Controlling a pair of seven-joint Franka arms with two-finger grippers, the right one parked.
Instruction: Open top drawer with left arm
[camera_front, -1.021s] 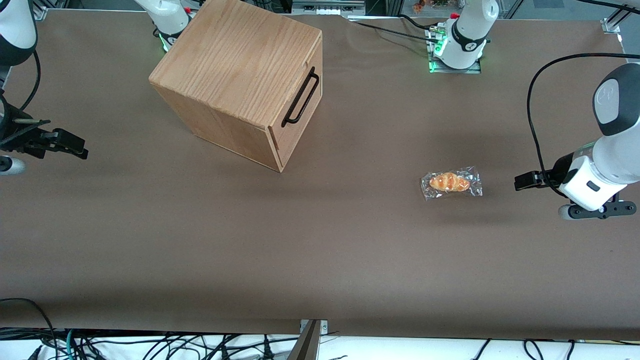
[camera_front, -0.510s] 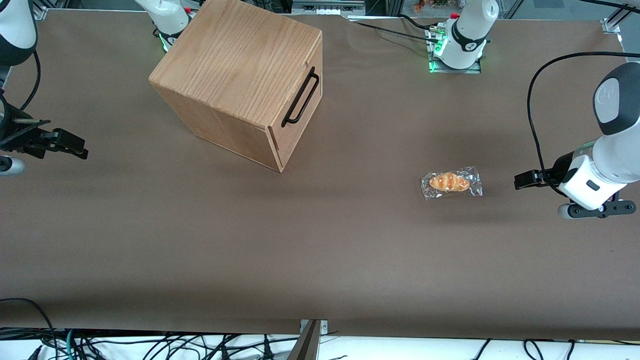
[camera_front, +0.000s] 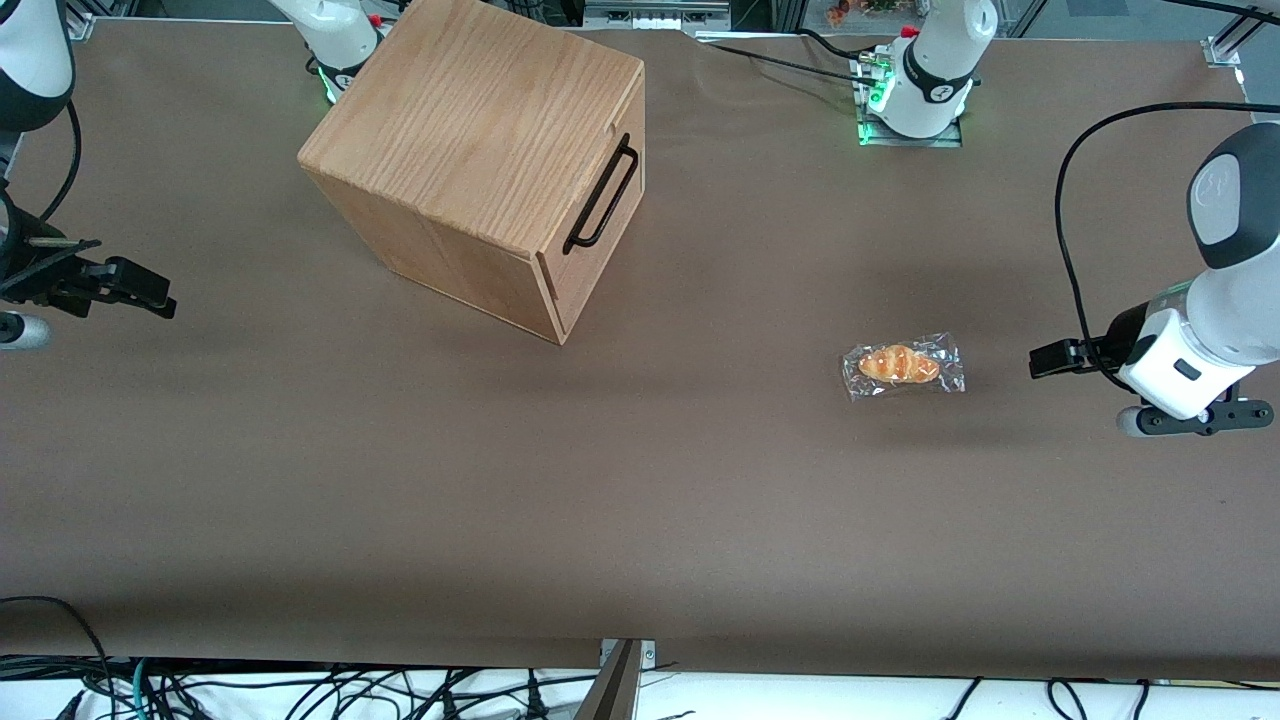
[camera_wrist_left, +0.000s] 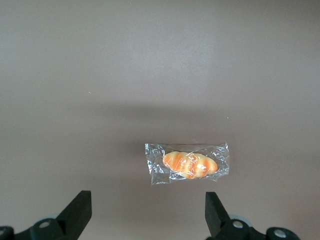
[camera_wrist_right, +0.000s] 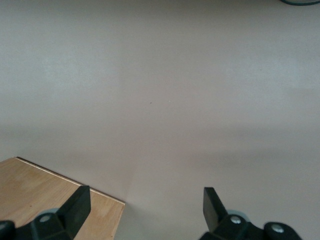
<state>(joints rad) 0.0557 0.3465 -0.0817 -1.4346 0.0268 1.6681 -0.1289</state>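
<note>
Well apart: oak top drawer (camera_front: 600, 225) shut; claw (camera_front: 1048, 360) spread wide near cellophane-wrapped roll (camera_front: 900, 364).

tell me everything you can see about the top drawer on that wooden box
The top drawer is the upper section of the front of a light oak cube box, with a wood-grain front and a long black metal bar handle across it. It is shut, its front level with the section below. The box stands turned at an angle on the brown table. Nothing touches the drawer: the left arm's end effector hangs open toward the working arm's end, near a wrapped bread roll.
</note>
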